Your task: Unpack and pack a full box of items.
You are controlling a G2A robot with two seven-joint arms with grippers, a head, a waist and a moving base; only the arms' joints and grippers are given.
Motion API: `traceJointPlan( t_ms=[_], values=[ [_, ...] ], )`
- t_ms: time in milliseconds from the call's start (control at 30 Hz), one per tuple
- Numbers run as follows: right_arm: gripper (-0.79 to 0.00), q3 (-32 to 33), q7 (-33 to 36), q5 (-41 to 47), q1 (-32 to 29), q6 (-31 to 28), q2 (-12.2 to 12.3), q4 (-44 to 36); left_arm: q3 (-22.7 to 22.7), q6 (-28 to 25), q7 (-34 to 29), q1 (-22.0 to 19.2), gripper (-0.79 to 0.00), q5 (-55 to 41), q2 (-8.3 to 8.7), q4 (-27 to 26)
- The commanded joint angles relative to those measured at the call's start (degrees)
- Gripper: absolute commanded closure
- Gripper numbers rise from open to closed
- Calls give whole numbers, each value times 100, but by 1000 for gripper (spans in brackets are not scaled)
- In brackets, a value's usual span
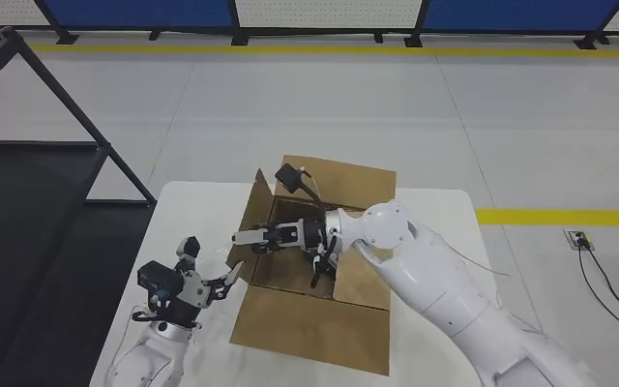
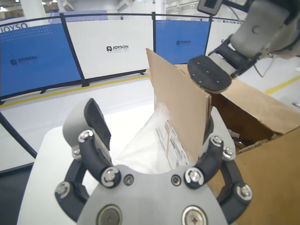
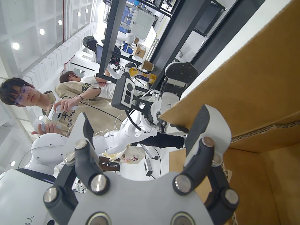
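Open cardboard box point(image 1: 319, 324) at middle of white table point(image 1: 193, 208). Left flap point(image 2: 178, 99) stands upright. White labelled bag point(image 2: 145, 146) just beside flap, on its outer side. Left gripper point(image 2: 152, 115) fingers wide apart, bag and flap edge between them. Right gripper point(image 3: 143, 118) over box, fingers wide apart, one pad point(image 2: 208, 76) against flap's top edge.

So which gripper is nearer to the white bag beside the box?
Left. The left gripper has the white bag between its open fingers, outside the flap; the right gripper is higher, at the flap's top edge.
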Motion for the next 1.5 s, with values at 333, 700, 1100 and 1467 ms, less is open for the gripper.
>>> traceJointPlan(
  t_ms=[333, 700, 1100, 1467],
  values=[
    [-785, 666, 245, -451, -461, -309, 260, -376, -555, 106, -6, 271, -785, -874, -8, 58],
    [-785, 1633, 482, -975, -1152, -100, 667, -1111, -763, 144, -124, 224, -785, -1236, -23, 809],
    [-785, 2050, 663, -2204, -1371, 557, 920, -1616, -728, 141, -96, 62, -785, -1320, -54, 1377],
    [-785, 1962, 534, -2340, -1534, 742, 942, -1742, -818, 21, 169, 251, -785, -1299, -64, 1033]
  ],
)
